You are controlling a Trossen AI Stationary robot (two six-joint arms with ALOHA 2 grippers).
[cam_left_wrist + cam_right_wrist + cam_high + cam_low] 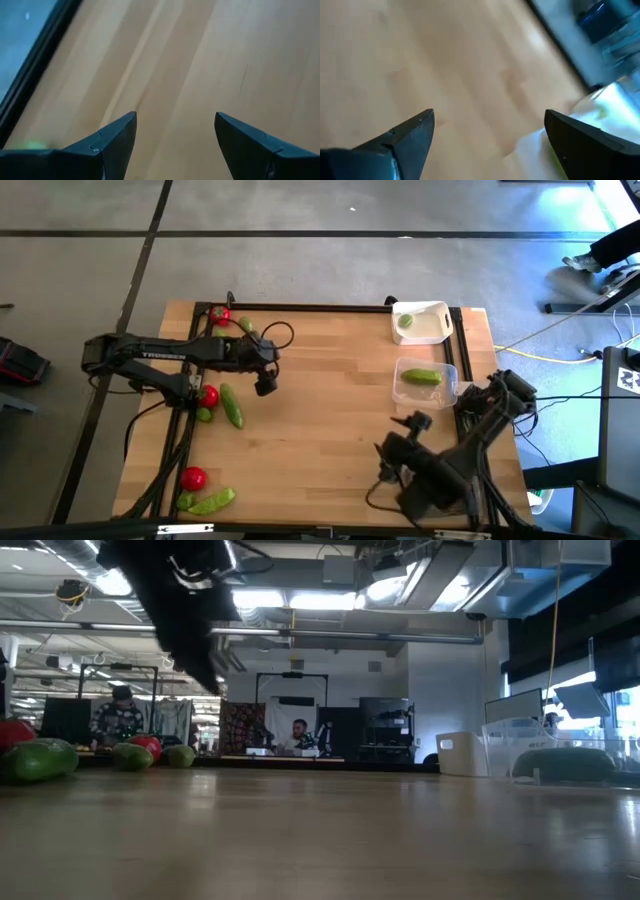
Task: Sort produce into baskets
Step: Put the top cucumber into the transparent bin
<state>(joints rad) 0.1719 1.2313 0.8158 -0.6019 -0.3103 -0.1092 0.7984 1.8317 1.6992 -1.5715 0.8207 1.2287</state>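
**Produce scattered at the left, both grippers empty above bare wood**

A round red tomato (208, 395) lay just beside an elongated green pod (232, 406) on the left half of the wooden counter (320, 430), with a small green lime-like piece (204, 414) touching the tomato's near side. The left gripper (266, 383) hung just to the right of that cluster, its fingers (117, 137) apart with nothing between them, mostly bare planks showing in its wrist view. A second red tomato (221, 316) and small green pieces (245, 326) sat near the far left edge, under the left arm. A third red tomato (193, 477) and another green pod (212, 501) lay at the near left corner.

At the far right stood the opaque white rectangular basket (437, 312) holding one green lime-like piece (405, 321); just nearer was the clear plastic basket (448, 370) with a green pod (421, 377) inside. The right gripper (400, 435) hovered near the clear basket, on its near side, fingers (410, 135) spread wide and empty.

The middle of the counter lay open between the two arms. A dark frame ran along the counter's far and left edges. Beyond it was grey floor; in the low view, a workshop with ceiling lights and two people seated far behind.
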